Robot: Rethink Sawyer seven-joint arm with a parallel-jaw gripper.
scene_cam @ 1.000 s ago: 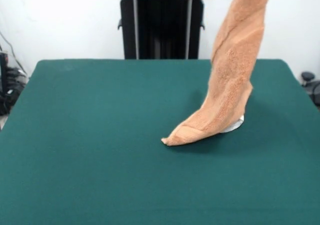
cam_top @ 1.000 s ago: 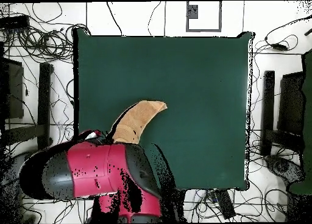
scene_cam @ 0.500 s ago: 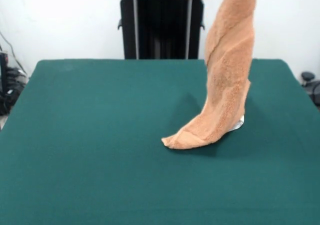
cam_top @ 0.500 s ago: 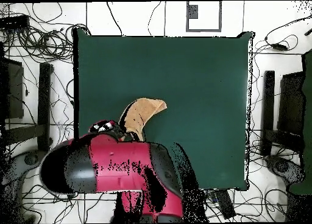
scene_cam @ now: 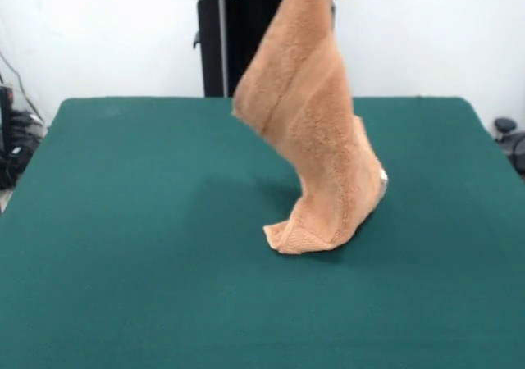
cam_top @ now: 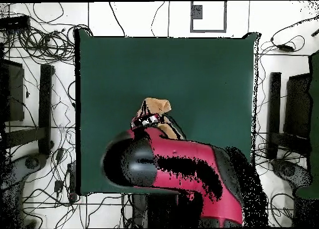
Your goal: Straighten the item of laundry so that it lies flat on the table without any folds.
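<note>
Since half a second ago, the towel's (scene_cam: 316, 131) raised end has swung from upper right toward top centre of the front view. Its lower corner rests on the table (scene_cam: 123, 246) right of centre, the rest hanging upward in folds. Overhead, the arm (cam_top: 180, 170) covers the lower middle, the towel peeking out above it; the gripper's opening cannot be told.
</note>
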